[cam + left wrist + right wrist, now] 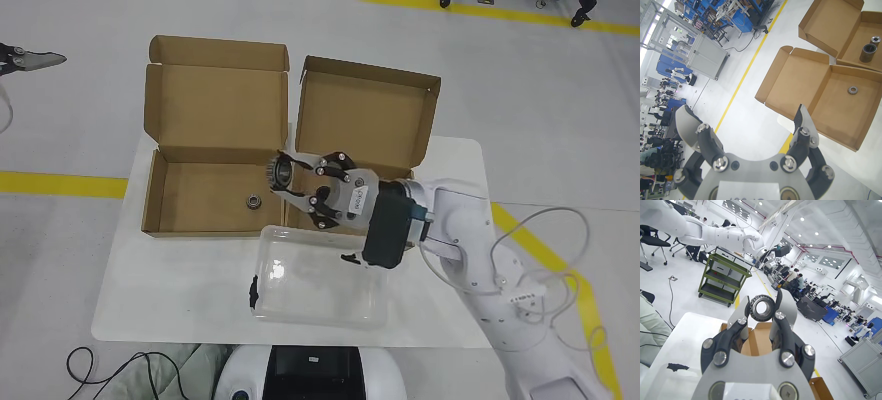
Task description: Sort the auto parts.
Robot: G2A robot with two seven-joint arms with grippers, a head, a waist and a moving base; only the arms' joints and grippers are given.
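While right fingers (789,308) clamp a bearing (762,309) over the left box (200,195) edge, left fingers (804,118) gape.

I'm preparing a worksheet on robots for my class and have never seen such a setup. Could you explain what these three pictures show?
This is a two-armed robot working at a white table. One picture looks down from above its arms. The other two come from cameras on its wrists. On the table stand two open cardboard boxes and a clear plastic tray. The first box holds a small bearing. The second box holds a dark sleeve and a silvery cylinder. The right gripper is shut on a larger bearing, held above the boxes. The left gripper is open and empty, out beyond the table's edge.
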